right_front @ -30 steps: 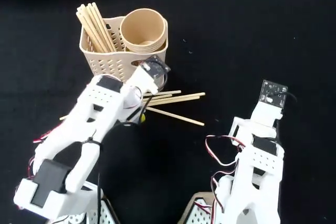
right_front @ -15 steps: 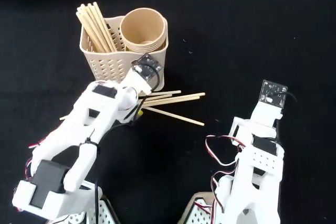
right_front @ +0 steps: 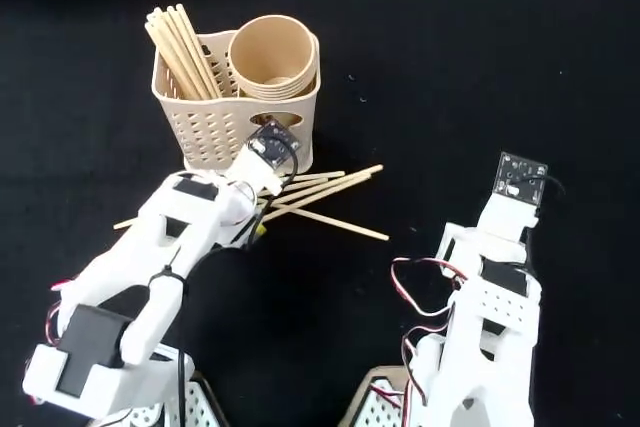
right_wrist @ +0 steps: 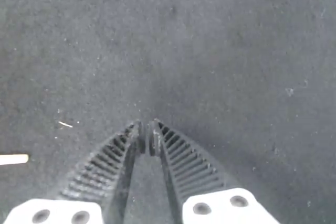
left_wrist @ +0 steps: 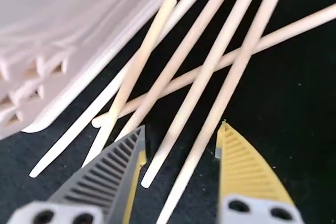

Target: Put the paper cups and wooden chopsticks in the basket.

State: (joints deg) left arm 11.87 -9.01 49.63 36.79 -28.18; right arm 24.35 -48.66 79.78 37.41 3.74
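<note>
While the right arm [right_front: 490,297] reaches forward over the table's right side, the right gripper [right_wrist: 146,129] is pressed closed, tips touching, above bare black cloth [right_front: 560,77]; the left arm [right_front: 170,237] is stretched forward and angled down; the left gripper [left_wrist: 181,129] is spread wide, with the ends of loose chopsticks [left_wrist: 202,77] straddled between its jaws; these are fanned on the cloth just beside the basket [right_front: 215,127]; farther back, stacked paper cups [right_front: 272,52] and a leaning chopstick bundle [right_front: 180,47] are held inside it; open cloth is left to its right.
</note>
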